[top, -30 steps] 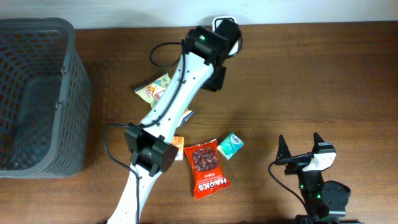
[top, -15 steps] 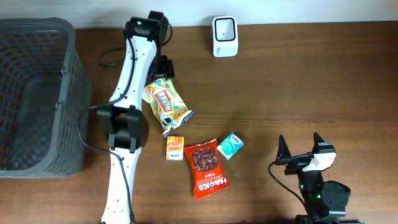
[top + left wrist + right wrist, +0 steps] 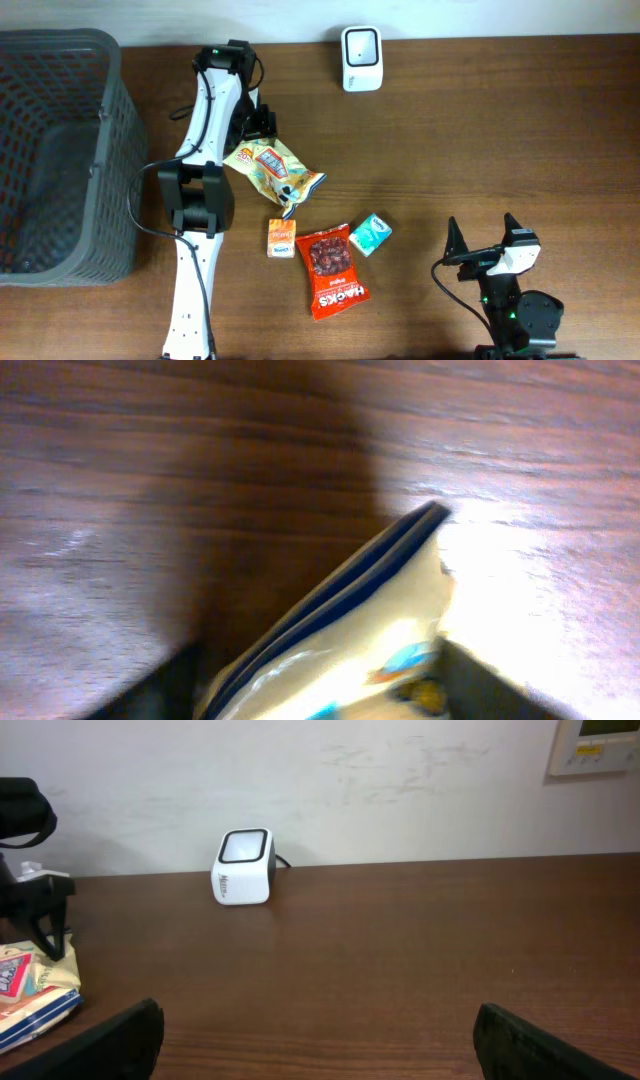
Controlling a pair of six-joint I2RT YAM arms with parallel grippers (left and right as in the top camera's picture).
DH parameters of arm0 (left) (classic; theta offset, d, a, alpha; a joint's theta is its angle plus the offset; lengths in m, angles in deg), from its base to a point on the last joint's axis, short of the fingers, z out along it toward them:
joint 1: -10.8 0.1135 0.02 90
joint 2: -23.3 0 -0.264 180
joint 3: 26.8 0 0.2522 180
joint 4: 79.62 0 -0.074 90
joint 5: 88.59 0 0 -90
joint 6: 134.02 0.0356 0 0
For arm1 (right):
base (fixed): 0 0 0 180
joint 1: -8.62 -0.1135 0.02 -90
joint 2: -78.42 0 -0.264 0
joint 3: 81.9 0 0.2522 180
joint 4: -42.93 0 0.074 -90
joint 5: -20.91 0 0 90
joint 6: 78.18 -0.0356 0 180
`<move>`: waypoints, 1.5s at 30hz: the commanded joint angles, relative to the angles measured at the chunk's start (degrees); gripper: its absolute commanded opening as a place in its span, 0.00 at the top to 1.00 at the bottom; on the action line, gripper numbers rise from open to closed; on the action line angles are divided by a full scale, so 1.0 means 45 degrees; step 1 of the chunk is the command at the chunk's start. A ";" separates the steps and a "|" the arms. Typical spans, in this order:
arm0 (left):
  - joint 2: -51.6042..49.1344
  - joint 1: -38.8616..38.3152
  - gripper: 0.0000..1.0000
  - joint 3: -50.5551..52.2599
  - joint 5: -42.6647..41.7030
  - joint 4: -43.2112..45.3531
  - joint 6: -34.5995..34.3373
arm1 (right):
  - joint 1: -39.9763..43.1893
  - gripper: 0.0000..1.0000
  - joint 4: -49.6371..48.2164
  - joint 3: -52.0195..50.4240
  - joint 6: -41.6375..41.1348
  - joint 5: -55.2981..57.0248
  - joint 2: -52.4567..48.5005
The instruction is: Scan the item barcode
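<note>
Yellow crinkly snack bag [image 3: 272, 170] lies on the brown wooden worktop [image 3: 480, 120], down and left of the white box-shaped barcode scanner [image 3: 360, 45] at the far edge. The left hand [image 3: 262, 123] is at the bag's upper corner with the bag's edge between its fingers, but gripping or loose, I cannot tell. The right hand [image 3: 482, 238] is parked near the front edge, spread wide, holding nothing. A red snack pouch [image 3: 333, 270], a small orange box [image 3: 282, 237] and a teal packet [image 3: 371, 233] lie close together below the bag.

Table [image 3: 480, 130] is dark wood, smooth with a slight sheen. Bag [image 3: 270, 168] just beside left claw [image 3: 262, 122] is glossy crinkled plastic. Basket [image 3: 110, 150], well apart from the claw, is matt grey plastic mesh. Scanner [image 3: 360, 45] is smooth white plastic.
</note>
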 commanded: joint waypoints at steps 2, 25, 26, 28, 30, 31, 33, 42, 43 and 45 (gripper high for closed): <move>-0.0554 -0.0034 0.85 -0.0024 -0.0024 -0.0228 0.0500 | -0.0092 0.01 0.0049 -0.0092 0.0000 0.0063 0.0058; 0.3439 -0.2681 1.00 -0.2633 1.4392 0.0223 -0.4124 | -0.0092 0.01 0.0053 -0.0092 0.0000 0.0063 0.0063; 0.3439 -0.2817 1.00 -0.2341 1.4416 0.0228 -0.4444 | -0.0092 0.01 0.0053 -0.0092 0.0000 0.0063 0.0063; 0.3439 -0.3206 1.00 -0.1423 1.4421 0.0296 -0.5202 | -0.0092 0.01 0.0053 -0.0092 0.0000 0.0063 0.0063; 0.3439 -0.3570 1.00 -0.0369 1.4421 0.0801 -0.5280 | -0.0092 0.01 0.0053 -0.0092 0.0000 0.0063 0.0058; 0.3439 -0.3701 1.00 0.0010 1.4416 0.0967 -0.5280 | -0.0092 0.01 0.0049 -0.0092 0.0000 0.0063 0.0063; 0.3439 -0.4197 1.00 0.0811 1.4392 0.0991 -0.5280 | -0.0092 0.01 0.0053 -0.0092 0.0000 0.0063 0.0063; 0.3439 -0.6411 0.87 0.1676 1.4348 0.1282 -0.5309 | -0.0092 0.01 0.0049 -0.0092 0.0000 0.0063 0.0058; 0.3439 -0.6518 0.81 0.1676 1.4178 0.1268 -0.5304 | -0.0092 0.01 0.0053 -0.0092 0.0000 0.0063 0.0063; 0.3468 -0.6810 0.67 0.1671 1.3153 0.1219 -0.5124 | -0.0092 0.01 0.0053 -0.0092 0.0000 0.0063 0.0058</move>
